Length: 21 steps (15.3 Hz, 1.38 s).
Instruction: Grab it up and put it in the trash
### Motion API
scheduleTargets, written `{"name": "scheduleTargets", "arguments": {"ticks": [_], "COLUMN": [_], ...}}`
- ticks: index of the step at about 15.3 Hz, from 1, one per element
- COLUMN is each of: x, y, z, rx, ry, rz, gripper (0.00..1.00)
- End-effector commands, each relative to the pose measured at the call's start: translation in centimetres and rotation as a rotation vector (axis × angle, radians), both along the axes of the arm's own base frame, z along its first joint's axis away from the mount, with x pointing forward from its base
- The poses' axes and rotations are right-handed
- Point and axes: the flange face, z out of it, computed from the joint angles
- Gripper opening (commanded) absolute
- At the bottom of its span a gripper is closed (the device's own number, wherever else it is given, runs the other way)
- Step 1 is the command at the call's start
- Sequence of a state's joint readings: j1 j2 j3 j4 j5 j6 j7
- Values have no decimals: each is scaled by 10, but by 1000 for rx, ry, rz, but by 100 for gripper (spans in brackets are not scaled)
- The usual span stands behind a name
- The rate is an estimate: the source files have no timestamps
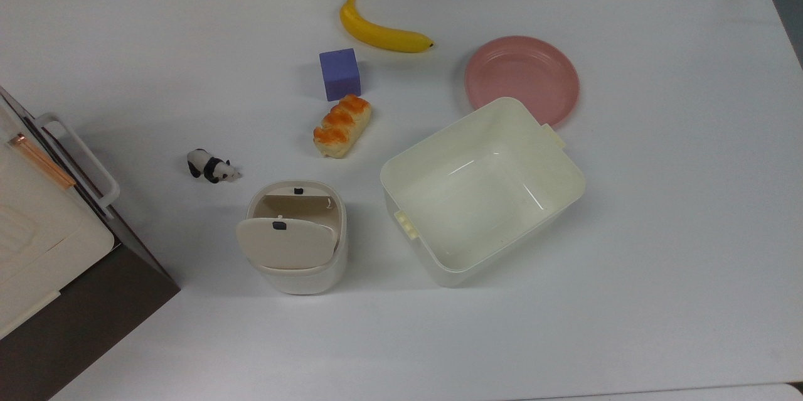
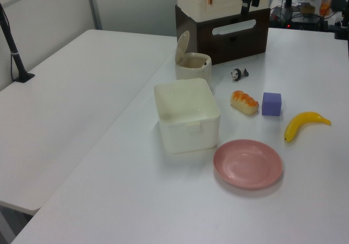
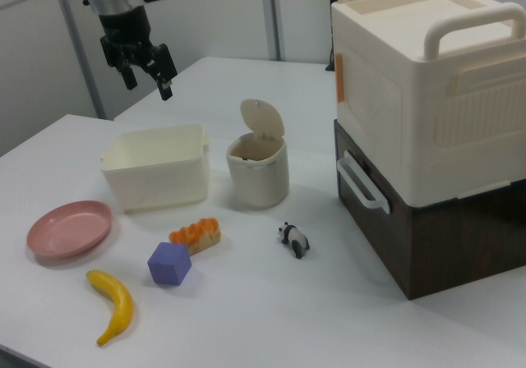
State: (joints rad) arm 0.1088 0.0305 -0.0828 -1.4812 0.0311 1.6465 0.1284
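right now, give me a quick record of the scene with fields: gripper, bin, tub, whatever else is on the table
gripper: raised above the table, jaws open, nothing between them
trash bin: flap lid tipped up, opening exposed
tub: open-topped, nothing seen inside, on the top view's right of the trash bin
plate: pink, bare, by the tub's far corner
banana: lying beyond the purple cube
bread: right beside the purple cube
panda figurine: standing apart, near the trash bin
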Motion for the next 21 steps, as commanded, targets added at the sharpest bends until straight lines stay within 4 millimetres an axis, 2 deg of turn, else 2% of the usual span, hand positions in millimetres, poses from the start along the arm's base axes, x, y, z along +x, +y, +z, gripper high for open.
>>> {"name": "scheduleTargets", "arguments": {"ticks": [1, 21], "x": [-9, -10], "y": [-2, -6], "z": [4, 3], "rx": [7, 7], "ry": [-16, 5], "rz": [-18, -25], "gripper": [100, 100]}}
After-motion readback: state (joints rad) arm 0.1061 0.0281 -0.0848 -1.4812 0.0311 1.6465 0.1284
